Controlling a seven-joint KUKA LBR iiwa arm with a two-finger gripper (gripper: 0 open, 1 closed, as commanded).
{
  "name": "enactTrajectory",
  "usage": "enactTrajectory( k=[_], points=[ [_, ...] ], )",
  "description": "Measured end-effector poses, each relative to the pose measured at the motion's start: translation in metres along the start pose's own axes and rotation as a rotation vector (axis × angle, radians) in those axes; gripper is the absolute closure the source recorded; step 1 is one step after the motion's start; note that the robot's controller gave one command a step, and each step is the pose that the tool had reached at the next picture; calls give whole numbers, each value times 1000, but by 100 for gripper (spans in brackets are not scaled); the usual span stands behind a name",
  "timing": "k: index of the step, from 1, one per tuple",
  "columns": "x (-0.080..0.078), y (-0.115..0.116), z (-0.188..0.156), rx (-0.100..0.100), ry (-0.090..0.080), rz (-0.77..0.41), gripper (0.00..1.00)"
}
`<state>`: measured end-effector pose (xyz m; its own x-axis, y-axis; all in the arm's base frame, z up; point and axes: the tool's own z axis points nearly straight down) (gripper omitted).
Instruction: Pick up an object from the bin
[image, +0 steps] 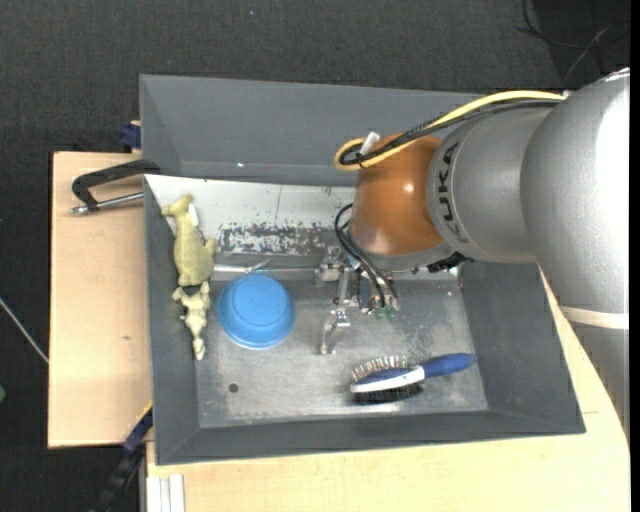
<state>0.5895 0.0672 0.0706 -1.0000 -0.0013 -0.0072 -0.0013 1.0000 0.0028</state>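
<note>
Arm (530, 180) is reaching into the bin (300, 415) from the view's right, with the orange cover (395, 205) on its wrist hanging over the back half of the floor and a yellow cable (480, 102) looping over the top of it. Gripper (340, 312) is pointing down below the cover, over a bare patch of floor about mid-bin; whether it is touching the floor cannot be told. Its state, spread or closed, cannot be told either: too much metal and wiring is overlapping there. Nearest things: a blue round cup (255, 311) is sitting just beside the gripper on the view's left, apart from it, and which way up it is cannot be told. A brush (395, 380) with a blue handle is lying flat near the front wall, in front of the gripper and slightly to the view's right, also apart from it, handle pointing toward the view's right, dark bristle head toward the left. Along the left wall two yellowish toy dinosaurs are lying end to end: the upper dinosaur (190, 250) toward the back corner, the paler lower dinosaur (195, 318) just beside the cup. Both are sitting well apart from the gripper.
</note>
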Motion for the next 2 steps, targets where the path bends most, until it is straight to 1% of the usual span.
enactTrajectory(
  k=[1,2],
  points=[
    [66,-74,-33,0,5,25,0],
    [56,-159,-53,3,-6,-147,0]
  ],
)
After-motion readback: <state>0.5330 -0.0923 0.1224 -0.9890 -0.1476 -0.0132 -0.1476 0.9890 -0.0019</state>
